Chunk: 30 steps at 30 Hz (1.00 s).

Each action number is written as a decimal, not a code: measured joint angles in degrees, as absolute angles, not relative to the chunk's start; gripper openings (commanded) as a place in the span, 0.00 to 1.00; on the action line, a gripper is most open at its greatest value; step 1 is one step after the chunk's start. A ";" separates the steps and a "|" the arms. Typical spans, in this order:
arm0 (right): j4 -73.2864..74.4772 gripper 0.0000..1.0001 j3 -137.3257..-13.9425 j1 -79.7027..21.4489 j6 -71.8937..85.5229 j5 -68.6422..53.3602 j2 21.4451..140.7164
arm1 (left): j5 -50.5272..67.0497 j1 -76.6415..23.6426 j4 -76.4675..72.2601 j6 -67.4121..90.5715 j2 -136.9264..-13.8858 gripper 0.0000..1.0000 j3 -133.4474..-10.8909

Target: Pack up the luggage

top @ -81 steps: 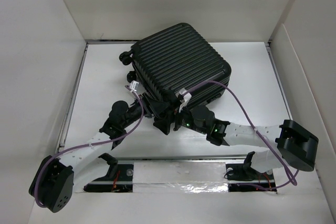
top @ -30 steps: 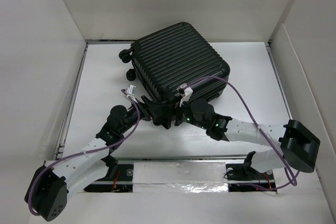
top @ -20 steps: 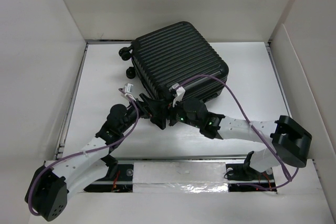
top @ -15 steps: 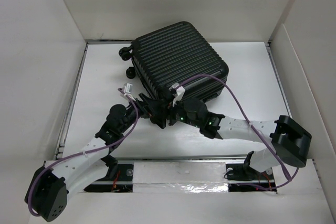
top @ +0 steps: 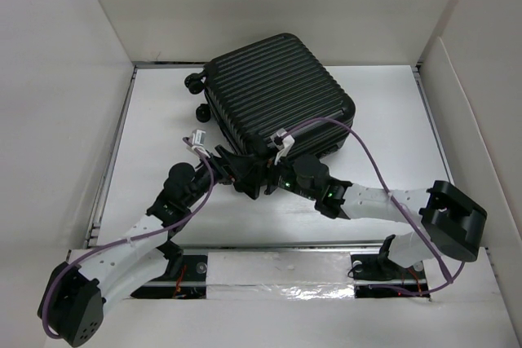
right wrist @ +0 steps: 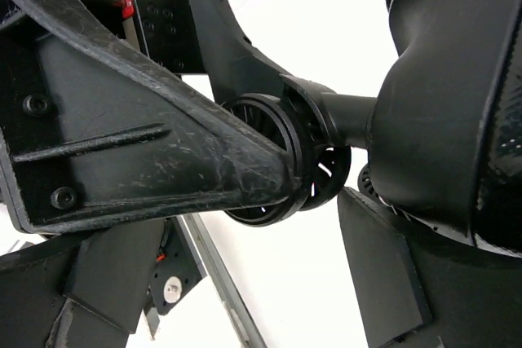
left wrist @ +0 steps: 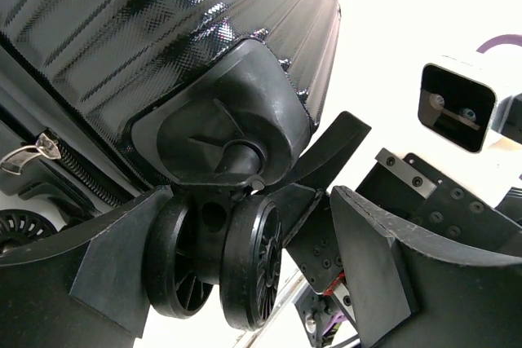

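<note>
The luggage is a black ribbed hard-shell suitcase lying shut at the back middle of the table. Both grippers meet at its near-left corner. My left gripper is open, and in the left wrist view the corner's twin wheel stands between its fingers, against the left finger and apart from the right one. My right gripper is open. In the right wrist view the same wheel lies just beyond its fingertips, beside the left gripper's scratched finger.
Two more suitcase wheels stick out at its far-left side. White walls close in the table on the left, back and right. A taped metal strip runs along the near edge between the arm bases.
The suitcase has shifted a little toward the back. Both grippers followed its near-left corner, the right one swinging left and then slightly back right.
</note>
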<state>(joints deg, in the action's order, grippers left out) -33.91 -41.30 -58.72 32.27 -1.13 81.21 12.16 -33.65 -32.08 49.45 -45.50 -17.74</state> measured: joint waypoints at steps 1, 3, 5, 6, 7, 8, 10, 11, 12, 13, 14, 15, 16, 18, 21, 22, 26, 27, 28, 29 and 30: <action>-33.95 0.85 -41.30 -58.72 32.40 -0.91 81.21 | 12.10 -33.65 -31.83 49.60 -45.32 0.74 -17.74; -33.93 0.79 -41.30 -58.67 32.64 -0.36 81.21 | 12.10 -33.63 -31.46 49.78 -44.91 0.74 -17.74; -33.91 0.79 -41.30 -58.59 32.91 0.51 81.23 | 11.97 -33.61 -31.18 49.87 -44.49 0.74 -17.74; -33.91 0.77 -41.30 -58.57 33.01 0.97 81.25 | 11.88 -33.56 -31.00 49.93 -44.36 0.74 -17.74; -33.93 0.75 -41.30 -58.57 33.15 1.41 81.32 | 11.86 -33.47 -30.94 49.93 -44.18 0.74 -17.74; -34.04 0.74 -41.30 -58.57 33.28 1.80 81.47 | 11.88 -33.39 -30.85 49.93 -44.10 0.74 -17.74; -34.72 0.52 -41.32 -58.57 33.82 2.39 82.15 | 11.94 -33.32 -30.59 49.78 -43.81 0.74 -17.72; -35.05 0.42 -41.32 -58.57 34.37 2.09 82.54 | 11.79 -33.30 -30.37 48.66 -43.62 0.74 -17.58; -35.29 0.36 -41.30 -58.65 35.20 1.48 82.67 | 11.20 -33.21 -29.61 47.24 -43.51 0.74 -17.45; -36.18 0.32 -41.30 -58.74 35.31 1.85 82.98 | 11.03 -33.12 -29.10 47.66 -43.22 0.74 -17.26; -37.26 0.28 -41.30 -58.72 35.66 1.91 83.31 | 10.57 -32.97 -28.49 47.00 -42.63 0.75 -17.26; -38.24 0.26 -41.28 -58.67 36.12 1.89 83.61 | 9.82 -32.93 -27.51 46.39 -41.93 0.76 -17.26; -38.68 0.25 -41.15 -58.67 36.21 1.85 83.61 | 9.19 -32.95 -26.39 45.74 -41.04 0.76 -17.26; -39.75 0.23 -40.97 -58.63 36.10 2.31 83.61 | 7.49 -33.08 -23.75 44.71 -38.70 0.79 -17.30; -40.82 0.20 -40.97 -58.17 35.24 3.95 83.33 | 4.73 -33.36 -19.55 43.24 -34.26 0.79 -17.32; -41.36 0.20 -40.97 -57.91 35.09 4.60 83.15 | 4.32 -33.43 -18.31 42.81 -33.10 0.79 -17.32; -46.17 0.20 -41.15 -56.23 34.63 6.50 81.62 | 3.97 -34.28 -11.97 41.28 -29.50 0.80 -17.30; -47.05 0.19 -41.15 -55.99 34.50 6.83 81.17 | 3.86 -34.28 -10.83 41.08 -29.30 0.80 -17.30; -47.64 0.19 -41.17 -55.88 34.30 7.07 80.75 | 3.73 -34.28 -10.00 40.99 -29.23 0.80 -17.30; -48.03 0.19 -41.17 -55.88 34.20 7.16 80.40 | 3.53 -34.24 -9.26 40.95 -29.23 0.80 -17.32; -48.10 0.19 -41.19 -55.90 33.98 7.18 80.12 | 3.31 -34.06 -8.64 40.95 -29.28 0.80 -17.30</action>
<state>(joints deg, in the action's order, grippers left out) -48.10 -41.19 -55.90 33.98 7.18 80.12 3.31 -34.06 -8.64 40.95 -29.28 -17.30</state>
